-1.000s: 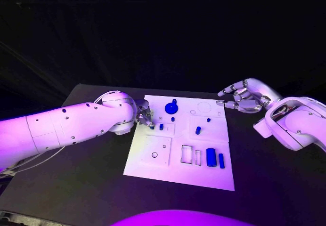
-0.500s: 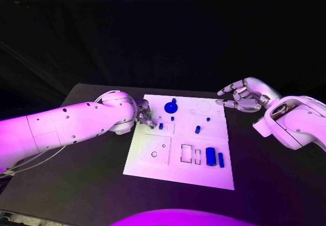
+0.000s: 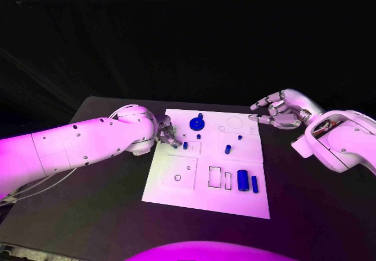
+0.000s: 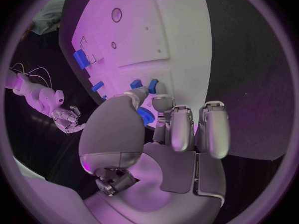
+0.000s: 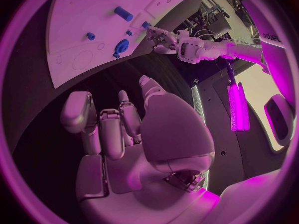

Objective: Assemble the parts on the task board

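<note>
- We see the left robot hand [image 3: 166, 135] at the task board's [image 3: 184, 193] left edge, fingertips pinching a small blue part [image 3: 185, 145].
- The right robot hand [image 3: 278, 111] hovers beside the board's far right corner, fingers curled, holding nothing.

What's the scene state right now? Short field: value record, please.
surface: black table
task board: white plate, mid-table
left robot hand: at the board's left edge, fingertips by a small blue peg; grasp unclear
right robot hand: off the board's far right corner, fingers curled, holding nothing
blue disc part: near the far edge
large blue cylinder: lying on the board's near right area
</note>
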Controlling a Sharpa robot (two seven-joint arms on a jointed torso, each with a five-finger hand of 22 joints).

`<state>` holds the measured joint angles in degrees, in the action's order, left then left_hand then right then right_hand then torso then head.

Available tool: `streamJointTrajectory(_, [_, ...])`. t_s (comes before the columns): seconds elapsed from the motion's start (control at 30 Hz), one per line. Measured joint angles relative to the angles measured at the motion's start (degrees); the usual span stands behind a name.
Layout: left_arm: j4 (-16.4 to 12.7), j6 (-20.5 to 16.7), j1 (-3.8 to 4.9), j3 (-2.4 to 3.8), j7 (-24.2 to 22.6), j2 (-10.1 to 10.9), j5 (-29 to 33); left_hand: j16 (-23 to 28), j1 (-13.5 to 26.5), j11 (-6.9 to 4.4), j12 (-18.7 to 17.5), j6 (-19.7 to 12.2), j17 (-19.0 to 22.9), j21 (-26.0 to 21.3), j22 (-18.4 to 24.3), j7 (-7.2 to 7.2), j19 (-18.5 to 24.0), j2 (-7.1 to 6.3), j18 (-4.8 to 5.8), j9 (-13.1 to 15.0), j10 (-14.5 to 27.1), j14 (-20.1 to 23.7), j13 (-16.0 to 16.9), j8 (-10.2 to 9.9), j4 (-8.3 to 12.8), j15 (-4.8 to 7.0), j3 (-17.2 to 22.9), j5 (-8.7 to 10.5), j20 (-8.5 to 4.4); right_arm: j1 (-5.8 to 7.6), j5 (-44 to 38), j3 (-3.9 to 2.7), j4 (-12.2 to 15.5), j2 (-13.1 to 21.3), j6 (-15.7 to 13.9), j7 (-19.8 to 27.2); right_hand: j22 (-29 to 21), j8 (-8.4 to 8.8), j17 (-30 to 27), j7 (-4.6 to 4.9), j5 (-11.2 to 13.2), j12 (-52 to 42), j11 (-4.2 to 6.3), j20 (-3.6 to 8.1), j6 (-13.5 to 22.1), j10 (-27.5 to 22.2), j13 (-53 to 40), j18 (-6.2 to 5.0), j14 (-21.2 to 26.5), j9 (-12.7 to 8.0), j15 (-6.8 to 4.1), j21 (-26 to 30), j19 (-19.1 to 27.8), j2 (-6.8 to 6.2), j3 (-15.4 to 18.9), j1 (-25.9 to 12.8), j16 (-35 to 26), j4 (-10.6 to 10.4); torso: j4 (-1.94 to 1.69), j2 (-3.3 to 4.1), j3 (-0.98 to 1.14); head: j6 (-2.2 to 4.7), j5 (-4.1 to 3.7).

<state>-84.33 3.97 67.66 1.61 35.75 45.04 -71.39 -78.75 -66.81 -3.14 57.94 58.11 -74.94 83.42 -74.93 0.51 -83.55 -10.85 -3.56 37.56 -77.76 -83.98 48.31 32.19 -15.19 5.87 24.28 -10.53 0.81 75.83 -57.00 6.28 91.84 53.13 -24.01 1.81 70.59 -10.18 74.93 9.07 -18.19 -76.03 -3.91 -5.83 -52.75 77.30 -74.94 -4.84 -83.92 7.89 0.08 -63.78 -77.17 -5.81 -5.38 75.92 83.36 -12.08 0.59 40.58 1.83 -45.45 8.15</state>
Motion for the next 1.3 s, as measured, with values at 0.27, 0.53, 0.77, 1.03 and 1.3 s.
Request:
streamJointTrajectory(0.27, [0.3,-0.2,-0.06,-0.04,0.0,0.2,0.5,0.0,2.4,0.58,-2.5,-0.6,0.0,-0.6,0.0,0.61,0.3,1.47,0.00,0.0,2.1,0.0,-3.1,-0.5,-1.5,0.00,-6.9,0.00,-0.31,0.00,0.0,0.00,0.0,0.1,0.0,0.0,0.0,0.00,0.0,0.00,0.0,0.0,0.00,0.00,0.0,0.0,0.0,0.00,0.0,0.0,0.00,0.0,0.0,0.00,0.0,0.0,0.0,0.0,0.02,-0.02,0.00,0.16,-0.09])
streamJointTrajectory(0.53, [-0.2,-1.9,-0.07,0.01,0.0,0.8,2.2,0.0,4.1,1.10,-6.4,-1.5,0.0,-2.2,0.3,1.52,1.7,2.55,0.00,-0.1,4.4,0.0,-7.9,-0.9,-1.6,0.00,-10.9,0.00,0.01,0.00,0.0,0.00,0.0,0.1,0.0,0.0,0.0,0.00,0.0,0.00,0.0,0.0,0.00,0.00,0.0,0.0,0.0,0.00,0.0,0.0,0.00,0.0,0.0,0.00,0.0,0.0,0.0,0.0,0.02,-0.04,-0.02,0.31,-0.27])
streamJointTrajectory(0.77, [-0.8,-5.1,-0.04,0.55,-0.8,1.4,3.9,0.0,4.3,1.32,-8.6,-2.4,0.0,-3.1,1.8,1.71,2.6,3.58,0.01,-0.1,5.8,0.0,-10.5,-0.9,-1.5,-0.43,-12.0,0.00,0.11,0.00,0.0,0.00,-0.1,0.1,0.0,0.0,0.0,0.00,0.0,0.00,0.0,0.0,0.00,0.00,0.0,0.0,0.0,0.00,0.0,0.0,0.00,0.0,0.0,0.00,0.0,0.0,0.0,0.0,-0.02,-0.04,-0.05,0.48,-0.36])
streamJointTrajectory(1.03, [-0.9,-12.0,0.10,0.84,-4.6,1.7,7.1,0.8,3.5,2.68,-12.2,-6.1,0.0,-10.4,12.2,3.19,8.4,4.35,-2.14,-0.6,10.1,-0.1,-14.0,-2.4,-1.5,-1.64,-15.6,0.00,0.77,-0.02,0.0,0.00,-0.2,0.0,0.0,0.0,-0.1,0.00,0.0,0.00,0.0,0.0,0.00,0.00,0.0,0.0,0.0,0.00,0.0,-0.1,0.00,0.0,0.0,0.00,0.2,0.0,-0.3,-0.2,-0.07,-0.06,-0.05,0.79,-0.32])
streamJointTrajectory(1.3, [-1.4,-18.1,0.13,0.86,-14.4,1.3,7.6,28.7,-9.4,7.02,-18.5,-12.3,26.9,-34.6,39.4,7.36,23.7,4.45,-6.25,-5.6,21.6,11.9,-19.0,-6.0,-0.5,-5.65,-14.5,0.00,4.20,-0.05,0.0,0.00,-0.2,0.0,0.0,0.0,-0.1,0.00,0.0,0.00,0.0,0.0,0.00,0.00,0.0,0.0,0.0,0.00,0.0,0.0,0.00,0.2,0.0,0.00,0.2,0.0,-0.3,-0.2,-0.03,-0.06,-0.03,1.15,-0.64])
